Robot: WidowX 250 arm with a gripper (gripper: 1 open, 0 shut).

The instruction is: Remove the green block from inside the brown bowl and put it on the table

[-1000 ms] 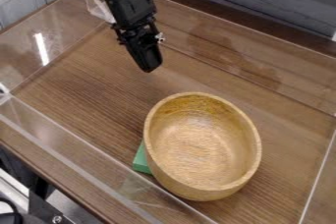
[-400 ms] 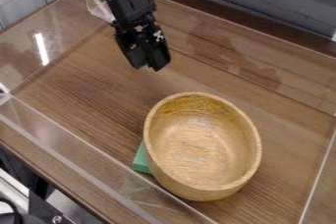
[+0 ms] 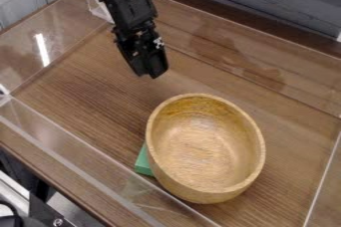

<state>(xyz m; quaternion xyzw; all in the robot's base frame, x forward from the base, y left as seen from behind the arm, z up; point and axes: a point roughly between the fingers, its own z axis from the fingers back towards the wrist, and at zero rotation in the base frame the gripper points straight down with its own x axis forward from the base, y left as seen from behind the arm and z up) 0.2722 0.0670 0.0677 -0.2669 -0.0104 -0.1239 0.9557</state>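
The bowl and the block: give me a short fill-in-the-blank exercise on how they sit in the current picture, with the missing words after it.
1. The bowl has a thick rim, and its hollow holds ____ blocks.
2. The block is coloured ____.
3. The block lies ____ the bowl, partly hidden by its wall.
4. The bowl and the block both rest on the brown ____.

Missing words: no; green; outside; table
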